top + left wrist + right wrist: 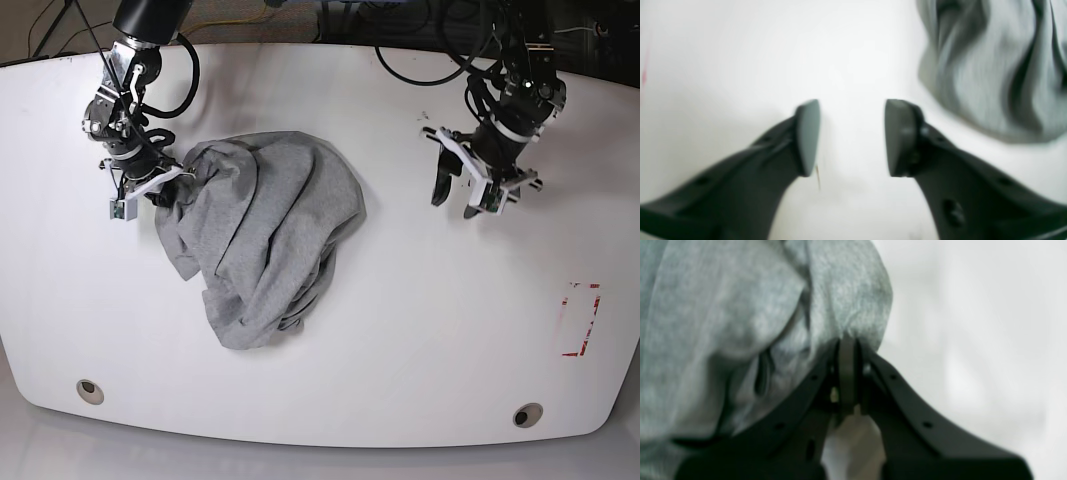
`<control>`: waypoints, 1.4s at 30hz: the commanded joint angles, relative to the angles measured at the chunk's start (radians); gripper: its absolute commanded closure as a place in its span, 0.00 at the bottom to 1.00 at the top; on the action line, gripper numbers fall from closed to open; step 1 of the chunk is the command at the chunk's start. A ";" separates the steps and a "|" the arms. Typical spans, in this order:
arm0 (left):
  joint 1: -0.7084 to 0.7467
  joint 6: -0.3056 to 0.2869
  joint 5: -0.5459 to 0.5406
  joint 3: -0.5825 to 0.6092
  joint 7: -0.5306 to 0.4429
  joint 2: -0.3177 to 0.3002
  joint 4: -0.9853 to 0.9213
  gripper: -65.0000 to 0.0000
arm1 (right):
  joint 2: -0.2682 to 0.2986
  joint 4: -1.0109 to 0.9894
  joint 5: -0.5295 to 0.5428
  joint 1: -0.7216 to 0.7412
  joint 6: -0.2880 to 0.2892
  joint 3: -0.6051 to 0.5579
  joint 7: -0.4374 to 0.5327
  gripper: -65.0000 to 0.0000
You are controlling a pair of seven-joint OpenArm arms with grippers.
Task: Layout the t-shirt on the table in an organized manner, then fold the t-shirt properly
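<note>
In the left wrist view, blurred, the left pincer (851,136) stands spread over the glossy white desk (740,60), the rumpled grey shirt (993,66) cut off at upper right. In the right wrist view, the right pincer (847,350) pinches soft heathered shirt cloth. In the base view, the shirt lies bunched at desk centre-left, its lettering hidden; red tape (582,320) marks the right side.

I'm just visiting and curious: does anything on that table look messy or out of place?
Yes. The t-shirt lies crumpled in a heap on the table, not spread flat. The right gripper pinches its edge; the left gripper hangs open, apart from it.
</note>
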 commanded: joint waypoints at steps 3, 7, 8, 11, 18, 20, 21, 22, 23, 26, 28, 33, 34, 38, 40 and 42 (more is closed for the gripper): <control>-0.063 -0.005 -0.013 0.042 -0.003 0.022 -0.019 0.51 | 0.008 0.073 -0.003 -0.018 0.000 0.004 -0.001 1.00; -0.104 -0.005 -0.013 0.110 -0.003 0.023 -0.087 0.50 | 0.008 0.112 -0.003 -0.035 0.000 0.002 -0.001 1.00; -0.118 -0.005 -0.013 0.128 -0.003 0.023 -0.116 0.50 | 0.007 0.124 -0.003 -0.040 0.000 0.002 -0.001 1.00; -0.147 -0.005 -0.015 0.173 -0.008 0.023 -0.194 0.50 | 0.007 0.152 -0.003 -0.055 0.000 0.002 -0.002 1.00; -0.209 -0.005 -0.015 0.165 -0.057 0.066 -0.322 0.50 | 0.007 0.207 -0.003 -0.087 0.000 0.002 -0.004 1.00; -0.224 -0.005 -0.015 0.154 -0.069 0.077 -0.343 0.50 | 0.007 0.222 -0.003 -0.099 0.000 0.002 -0.004 1.00; -0.238 -0.005 -0.015 0.148 -0.074 0.085 -0.357 0.50 | 0.007 0.233 -0.003 -0.107 0.000 0.002 -0.004 1.00; -0.248 -0.005 -0.015 0.145 -0.074 0.089 -0.366 0.50 | 0.007 0.239 -0.003 -0.110 0.000 0.002 -0.004 1.00; -0.268 -0.005 -0.015 0.144 -0.076 0.094 -0.383 0.50 | 0.007 0.247 -0.003 -0.116 0.000 0.002 -0.004 1.00; -0.310 -0.005 -0.015 0.144 -0.077 0.101 -0.430 0.50 | 0.007 0.260 -0.003 -0.127 0.000 0.002 -0.004 1.00; -0.347 -0.005 -0.015 0.144 -0.079 0.120 -0.478 0.50 | 0.007 0.271 -0.003 -0.136 0.000 0.002 -0.004 1.00; -0.452 -0.005 -0.015 0.147 -0.080 0.163 -0.638 0.50 | 0.007 0.287 -0.003 -0.142 0.000 0.002 -0.004 1.00; -0.465 -0.005 -0.015 0.147 -0.082 0.166 -0.661 0.50 | 0.007 0.288 -0.003 -0.144 0.000 0.002 -0.004 1.00; -0.534 -0.005 -0.015 0.147 -0.108 0.197 -0.782 0.50 | 0.007 0.296 -0.003 -0.145 0.000 -0.001 -0.004 1.00; -0.561 -0.005 -0.015 0.148 -0.132 0.206 -0.839 0.50 | 0.007 0.296 -0.003 -0.145 0.000 -0.018 -0.004 1.00; -0.586 -0.005 -0.015 0.148 -0.148 0.215 -0.889 0.50 | 0.007 0.296 -0.003 -0.145 0.000 -0.030 -0.004 1.00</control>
